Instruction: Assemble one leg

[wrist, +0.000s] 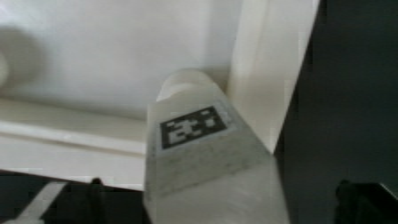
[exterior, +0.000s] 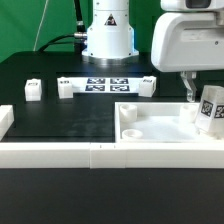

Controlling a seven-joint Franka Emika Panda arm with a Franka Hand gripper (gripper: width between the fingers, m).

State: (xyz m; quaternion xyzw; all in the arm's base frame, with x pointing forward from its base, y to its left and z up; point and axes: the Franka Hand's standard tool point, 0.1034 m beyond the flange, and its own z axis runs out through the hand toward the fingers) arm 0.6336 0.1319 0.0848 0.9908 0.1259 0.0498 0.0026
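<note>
My gripper (exterior: 202,98) is at the exterior view's right, open around the leg (exterior: 211,108), a stubby white block with a black-and-white tag. The leg is tilted, at the right side of the large white square panel (exterior: 160,128). In the wrist view the leg (wrist: 205,150) stands between the dark fingers of the gripper (wrist: 210,205), tag facing the camera. The panel (wrist: 107,100) lies beneath it. A corner hole (exterior: 128,113) shows in the panel's far left corner.
The marker board (exterior: 105,83) lies at the back in front of the robot base. Three other small white legs stand near it (exterior: 33,90), (exterior: 68,88), (exterior: 148,84). A white rail (exterior: 60,152) runs along the front edge, with a white block (exterior: 5,122) at the left.
</note>
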